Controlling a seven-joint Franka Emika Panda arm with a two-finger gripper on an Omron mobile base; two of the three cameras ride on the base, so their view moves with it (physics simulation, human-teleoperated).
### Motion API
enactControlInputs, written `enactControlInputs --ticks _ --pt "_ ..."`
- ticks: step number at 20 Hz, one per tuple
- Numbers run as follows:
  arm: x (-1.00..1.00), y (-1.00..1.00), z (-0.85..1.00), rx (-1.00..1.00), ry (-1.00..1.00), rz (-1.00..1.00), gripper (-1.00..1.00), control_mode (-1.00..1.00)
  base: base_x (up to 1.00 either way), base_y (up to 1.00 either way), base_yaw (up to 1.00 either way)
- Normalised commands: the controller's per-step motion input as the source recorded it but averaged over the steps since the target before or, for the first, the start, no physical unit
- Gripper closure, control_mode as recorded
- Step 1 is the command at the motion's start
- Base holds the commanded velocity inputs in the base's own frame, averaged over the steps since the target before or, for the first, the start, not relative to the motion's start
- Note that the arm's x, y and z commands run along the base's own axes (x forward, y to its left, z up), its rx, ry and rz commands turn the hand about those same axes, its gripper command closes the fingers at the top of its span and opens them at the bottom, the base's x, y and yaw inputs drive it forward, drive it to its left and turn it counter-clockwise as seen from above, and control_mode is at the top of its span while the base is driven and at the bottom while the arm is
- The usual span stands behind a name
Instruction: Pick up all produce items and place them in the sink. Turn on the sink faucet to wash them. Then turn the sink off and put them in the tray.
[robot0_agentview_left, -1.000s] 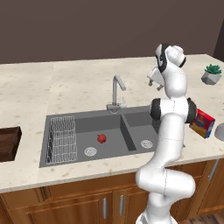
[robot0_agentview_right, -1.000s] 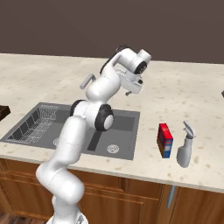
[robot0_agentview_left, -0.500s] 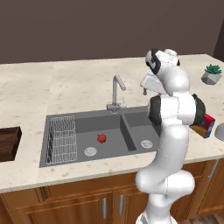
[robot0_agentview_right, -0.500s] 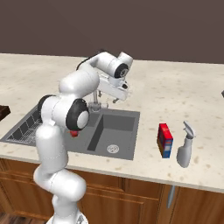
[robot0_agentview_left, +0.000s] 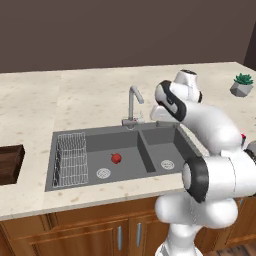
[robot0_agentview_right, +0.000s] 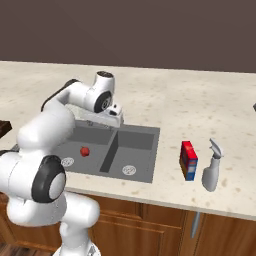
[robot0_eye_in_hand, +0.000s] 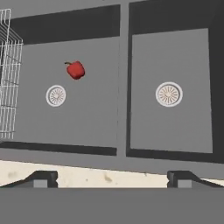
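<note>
A small red fruit (robot0_agentview_left: 116, 158) (robot0_agentview_right: 84, 151) (robot0_eye_in_hand: 76, 70) lies on the floor of the left basin of the dark grey sink (robot0_agentview_left: 146, 150) (robot0_agentview_right: 108, 152) (robot0_eye_in_hand: 123, 87), just beyond that basin's round drain (robot0_eye_in_hand: 56, 95). The silver faucet (robot0_agentview_left: 132, 101) stands at the sink's back rim. My gripper (robot0_agentview_right: 111, 121) (robot0_eye_in_hand: 113, 178) hangs high above the sink near the divider between the basins, pointing down. It is open, with its fingertips (robot0_eye_in_hand: 42, 178) wide apart and nothing between them. An end of the brown wooden tray (robot0_agentview_left: 10, 163) shows on the counter at far left.
A wire rack (robot0_agentview_left: 70, 159) (robot0_eye_in_hand: 8, 74) fills the left end of the left basin. On the counter right of the sink stand a red, blue and yellow box (robot0_agentview_right: 188, 160) and a grey spray bottle (robot0_agentview_right: 212, 172). A potted plant (robot0_agentview_left: 242, 84) sits far right.
The arm has swung left and down above the sink, near the faucet. The gripper stayed open. The fruit has not moved.
</note>
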Motion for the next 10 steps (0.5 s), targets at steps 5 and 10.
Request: enactControlInputs --ticks 5,10 --pt "-0.79 0.47 0.06 -0.14 -0.19 -0.10 -1.00 -1.00 0.00 0.00 0.00" --pt "-0.10 0.75 0.01 -0.10 -0.06 -0.08 -1.00 -1.00 0.00 0.00 0.00"
